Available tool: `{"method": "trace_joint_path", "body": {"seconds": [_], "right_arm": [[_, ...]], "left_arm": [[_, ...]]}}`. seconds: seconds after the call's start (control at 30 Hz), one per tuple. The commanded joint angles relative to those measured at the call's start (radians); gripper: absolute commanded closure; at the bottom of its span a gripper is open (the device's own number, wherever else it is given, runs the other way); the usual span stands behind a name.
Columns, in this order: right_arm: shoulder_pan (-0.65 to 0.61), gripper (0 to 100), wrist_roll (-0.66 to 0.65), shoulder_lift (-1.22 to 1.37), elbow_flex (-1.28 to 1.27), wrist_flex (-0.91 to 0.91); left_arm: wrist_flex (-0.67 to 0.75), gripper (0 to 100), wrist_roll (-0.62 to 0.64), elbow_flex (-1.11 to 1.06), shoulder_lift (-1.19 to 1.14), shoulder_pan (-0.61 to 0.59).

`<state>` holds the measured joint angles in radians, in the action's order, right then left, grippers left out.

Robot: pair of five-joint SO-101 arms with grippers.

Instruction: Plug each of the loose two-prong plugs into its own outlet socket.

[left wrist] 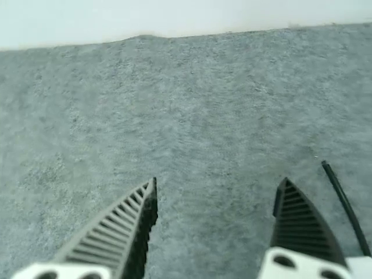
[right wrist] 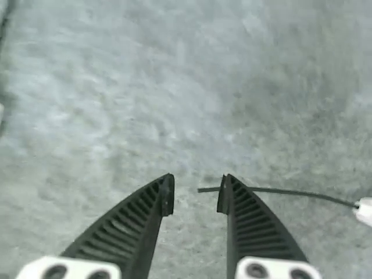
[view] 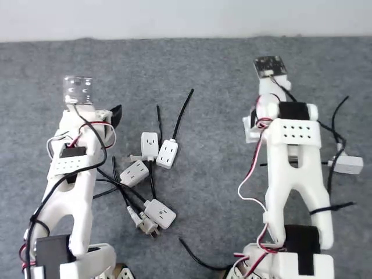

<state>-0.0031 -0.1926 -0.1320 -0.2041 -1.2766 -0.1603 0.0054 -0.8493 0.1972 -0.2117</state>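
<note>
Several white outlet sockets on short black cables lie in a cluster mid-table: one (view: 150, 143), a second (view: 167, 153), a third (view: 135, 172), and another (view: 160, 213) with a pronged plug (view: 147, 225) against it. A further white plug piece (view: 347, 165) lies at the right, beside the right arm (view: 293, 151). My left gripper (left wrist: 218, 185) is open over bare carpet, with one black finger (view: 116, 113) showing left of the cluster. My right gripper (right wrist: 196, 181) is open, and a black cable end (right wrist: 203, 189) lies on the carpet below its fingertips. That cable runs to a white piece (right wrist: 366, 210).
Grey carpet (view: 215, 75) covers the table up to a pale wall at the back. A loose black cable (view: 200, 260) lies near the front between the arms. Another cable end (left wrist: 344, 203) lies beside the left gripper. Black cables loop around the right arm.
</note>
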Motion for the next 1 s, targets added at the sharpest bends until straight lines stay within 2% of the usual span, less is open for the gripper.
{"method": "trace_joint_path", "body": {"seconds": [0.0, 0.1, 0.27, 0.4, 0.67, 0.87, 0.97], "right_arm": [[-0.045, 85.2, 0.015, -0.058, 0.157, -0.061], [-0.054, 86.0, 0.020, -0.058, 0.250, -0.093], [-0.088, 99.7, 0.118, -0.058, 0.362, -0.124], [-0.097, 95.1, 0.175, -0.044, 0.288, -0.081], [-0.030, 98.5, 0.178, -0.051, 0.023, 0.249], [-0.025, 99.0, 0.180, -0.041, 0.015, 0.260], [-0.027, 98.7, 0.180, -0.041, 0.014, 0.260]], "left_arm": [[0.023, 69, -0.044, 0.027, 0.005, 0.031], [0.026, 69, -0.043, 0.025, 0.005, 0.032], [0.023, 69, -0.043, 0.025, 0.008, 0.032], [0.008, 69, -0.043, 0.025, 0.015, 0.046], [-0.017, 69, -0.080, 0.038, 0.015, 0.078], [-0.021, 70, -0.083, 0.041, 0.015, 0.087], [-0.021, 76, -0.084, 0.041, 0.017, 0.084]]}}
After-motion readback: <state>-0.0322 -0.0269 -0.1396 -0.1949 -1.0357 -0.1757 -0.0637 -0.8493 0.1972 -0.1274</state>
